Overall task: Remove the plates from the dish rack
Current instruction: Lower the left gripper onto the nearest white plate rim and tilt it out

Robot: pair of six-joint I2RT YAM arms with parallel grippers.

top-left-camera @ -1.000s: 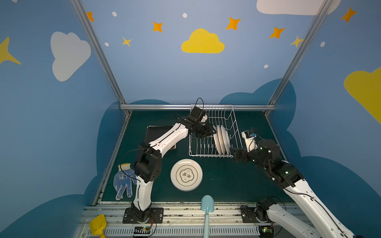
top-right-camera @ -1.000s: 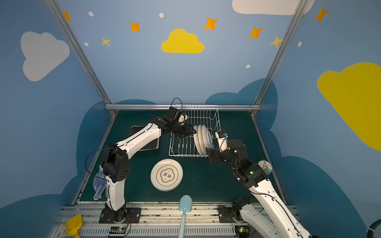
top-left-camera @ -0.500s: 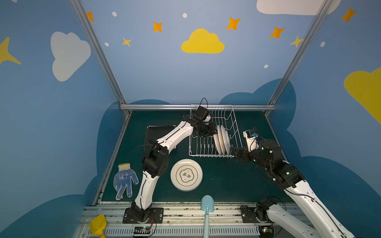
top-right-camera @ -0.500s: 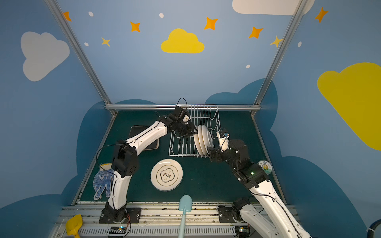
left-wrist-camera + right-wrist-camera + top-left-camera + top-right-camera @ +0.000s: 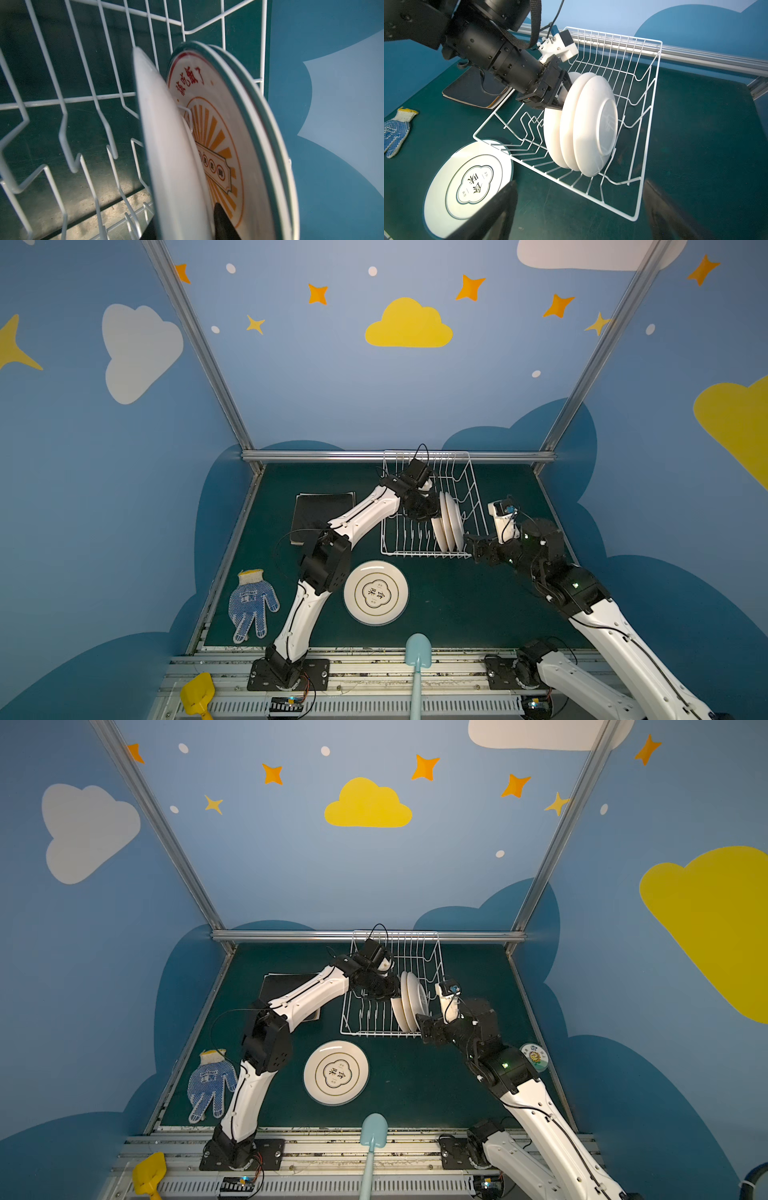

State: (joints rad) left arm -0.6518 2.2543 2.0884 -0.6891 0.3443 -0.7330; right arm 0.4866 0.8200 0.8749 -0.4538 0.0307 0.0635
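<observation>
L: my left end effector (image 5: 434, 509) straddles dish rack's (image 5: 629, 99) end plate (image 5: 166, 145) rim for lift-out, clamp unclear | R: right end effector (image 5: 473, 549) spread, idle

Blue walls (image 5: 332, 406) with painted clouds (image 5: 407, 325) and orange stars (image 5: 470, 286) enclose a dark green, perhaps felt-covered, counter (image 5: 457, 614); aluminium posts (image 5: 195, 344) frame the corners.

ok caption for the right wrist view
The left gripper straddles the end plate of three standing in the dish rack; a fourth plate lies outside.
</observation>
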